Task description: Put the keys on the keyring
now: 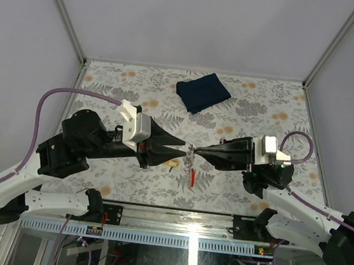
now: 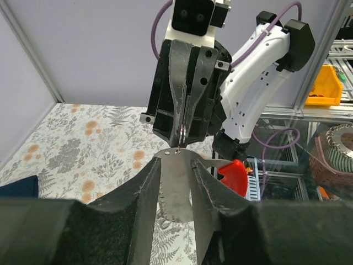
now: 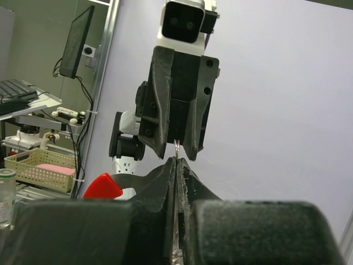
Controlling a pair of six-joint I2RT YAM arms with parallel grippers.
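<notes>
Left wrist view: left gripper (image 2: 175, 165) part open and empty, fingertips just short of the keyring (image 2: 181, 133) | right gripper (image 2: 181, 144) pinched tight on keyring | top view alone: yellow-headed key (image 1: 172, 164) toward tabletop's (image 1: 106, 80) near edge

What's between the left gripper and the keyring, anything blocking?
Nothing visible. The left gripper is empty, its open fingertips just short of the keyring loop pinched by the right gripper; the red tag hangs to one side, clear.

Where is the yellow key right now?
Top view: the yellow key lies on the floral table, near-centre, just nearside of the left hand and left of the red tag.
</notes>
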